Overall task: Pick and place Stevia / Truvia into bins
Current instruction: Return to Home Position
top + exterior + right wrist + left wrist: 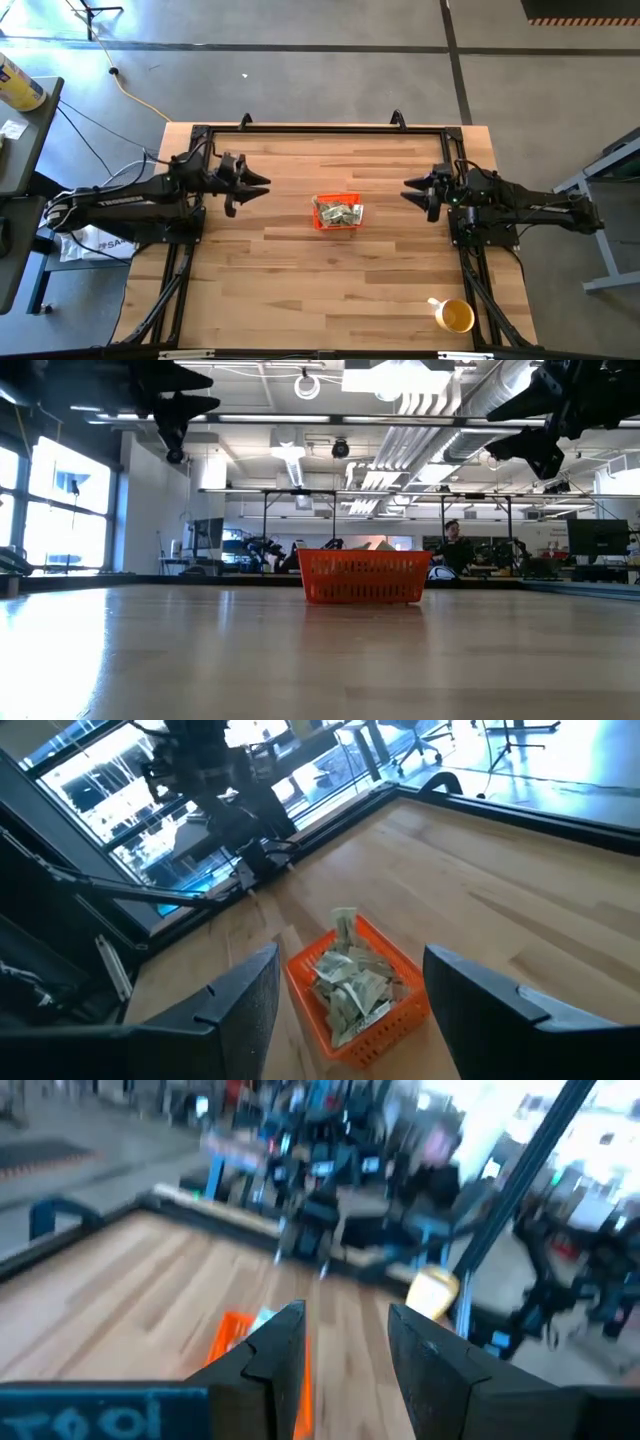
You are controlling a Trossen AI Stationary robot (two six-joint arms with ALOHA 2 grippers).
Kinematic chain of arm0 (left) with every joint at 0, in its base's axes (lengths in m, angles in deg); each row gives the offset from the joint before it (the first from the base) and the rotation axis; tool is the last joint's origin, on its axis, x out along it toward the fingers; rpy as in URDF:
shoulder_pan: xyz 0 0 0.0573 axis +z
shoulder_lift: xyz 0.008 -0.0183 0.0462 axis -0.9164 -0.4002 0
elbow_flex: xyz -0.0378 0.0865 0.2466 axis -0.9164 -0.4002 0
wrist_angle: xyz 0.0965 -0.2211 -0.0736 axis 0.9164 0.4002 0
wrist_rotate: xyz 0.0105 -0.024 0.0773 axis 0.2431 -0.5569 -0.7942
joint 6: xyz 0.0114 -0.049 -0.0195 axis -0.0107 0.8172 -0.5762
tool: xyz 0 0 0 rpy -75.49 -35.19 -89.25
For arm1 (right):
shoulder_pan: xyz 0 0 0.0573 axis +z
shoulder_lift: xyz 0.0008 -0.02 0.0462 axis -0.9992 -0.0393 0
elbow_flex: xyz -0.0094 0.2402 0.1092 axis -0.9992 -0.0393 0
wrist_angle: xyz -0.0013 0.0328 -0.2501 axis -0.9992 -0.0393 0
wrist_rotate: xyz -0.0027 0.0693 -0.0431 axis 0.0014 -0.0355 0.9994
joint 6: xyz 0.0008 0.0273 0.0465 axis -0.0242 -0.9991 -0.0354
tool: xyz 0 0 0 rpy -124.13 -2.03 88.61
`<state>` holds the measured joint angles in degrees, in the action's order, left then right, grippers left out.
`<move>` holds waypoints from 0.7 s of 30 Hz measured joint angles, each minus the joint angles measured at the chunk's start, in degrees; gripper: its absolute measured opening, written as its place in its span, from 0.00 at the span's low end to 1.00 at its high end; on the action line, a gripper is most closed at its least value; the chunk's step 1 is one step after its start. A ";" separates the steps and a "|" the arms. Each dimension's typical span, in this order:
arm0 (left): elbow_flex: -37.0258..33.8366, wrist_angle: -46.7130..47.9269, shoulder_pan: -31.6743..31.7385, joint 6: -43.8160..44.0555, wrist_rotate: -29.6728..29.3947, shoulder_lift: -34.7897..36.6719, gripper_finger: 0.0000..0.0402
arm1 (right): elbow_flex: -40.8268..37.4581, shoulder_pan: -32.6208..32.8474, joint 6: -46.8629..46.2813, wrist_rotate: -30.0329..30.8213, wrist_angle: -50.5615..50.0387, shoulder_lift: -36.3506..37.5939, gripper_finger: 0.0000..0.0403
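Note:
The orange-red bin (337, 212) sits at the table's middle, resting on its base (363, 598), and holds several pale green and white packets (350, 982). No packets show on the bare table. My left gripper (262, 186) hovers high, left of the bin, open and empty; its fingers (345, 1350) frame the bin's edge (228, 1338). My right gripper (408, 190) hovers high on the bin's right, open and empty, with the bin (357, 990) between its fingers (350, 1005) in view but far below.
A round yellow cup (455, 316) stands near the table's near right corner. A black frame (320, 128) runs along the table's far edge and down both sides. Bare wood lies all round the bin. A person (455, 546) sits in the room beyond.

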<state>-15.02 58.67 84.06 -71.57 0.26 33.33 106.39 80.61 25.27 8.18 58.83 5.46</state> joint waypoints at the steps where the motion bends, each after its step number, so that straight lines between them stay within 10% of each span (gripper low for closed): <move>1: -1.80 -3.66 0.00 0.88 -0.16 0.02 0.44 | 0.00 -0.01 0.06 0.09 0.13 0.00 0.59; 21: -13.76 -23.11 0.00 5.26 -2.75 0.42 0.44 | -2.98 0.00 1.65 -4.44 6.29 2.81 0.59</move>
<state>-28.78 35.55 84.06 -66.31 -2.49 33.75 103.40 80.61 26.92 3.74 65.12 8.27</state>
